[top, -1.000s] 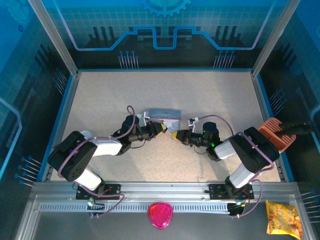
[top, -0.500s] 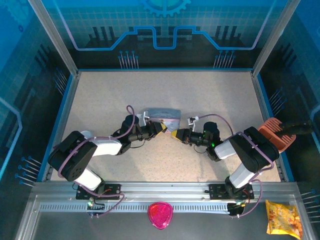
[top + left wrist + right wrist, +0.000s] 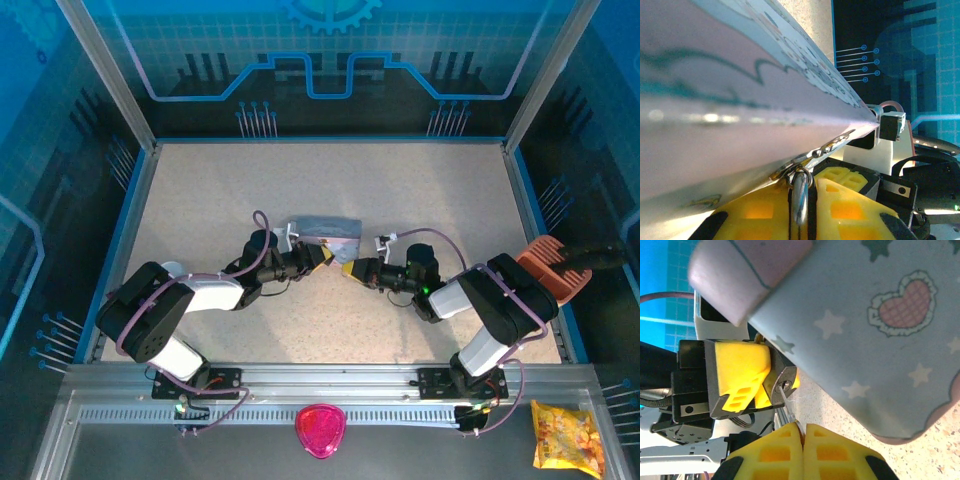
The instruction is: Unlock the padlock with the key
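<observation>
1. While our left end effector (image 3: 322,258) pinches the padlock (image 3: 783,384) by the tin (image 3: 880,340), our right end effector (image 3: 803,429) pinches the key (image 3: 786,401), its tip at the keyhole (image 3: 785,386).
2. Next, we judge: seat it fully, then twist.

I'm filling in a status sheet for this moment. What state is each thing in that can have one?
left pincer: shut on the padlock.
right pincer: shut on the key.
padlock: shackle hooked onto the tin; whether it is locked cannot be told.
key: tip at the padlock's keyhole.
tin: lid closed.
</observation>
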